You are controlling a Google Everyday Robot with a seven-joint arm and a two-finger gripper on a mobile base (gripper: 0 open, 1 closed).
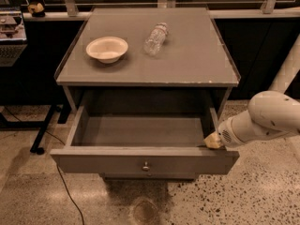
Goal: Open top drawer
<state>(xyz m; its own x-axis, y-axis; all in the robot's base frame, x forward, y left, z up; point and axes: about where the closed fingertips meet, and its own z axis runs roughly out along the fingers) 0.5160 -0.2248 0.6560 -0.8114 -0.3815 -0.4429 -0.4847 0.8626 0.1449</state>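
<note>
- The bowl sits on the cabinet top; a sharp tug could shake it.
- The bottle lies on its side and could roll.
- The top drawer stands well out; more pull might unseat it.
- The gripper touches the drawer's right front corner, and I cannot tell whether it is spread or closed. Pulling off-centre could jam the drawer.

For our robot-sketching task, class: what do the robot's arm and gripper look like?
The arm is a smooth, bulbous white shell tapering to a narrower white wrist. The gripper, at the front corner of the open grey wooden top drawer beside the arm, is a pale yellowish tip. No cables show, but there are small dark markings near the wrist.
</note>
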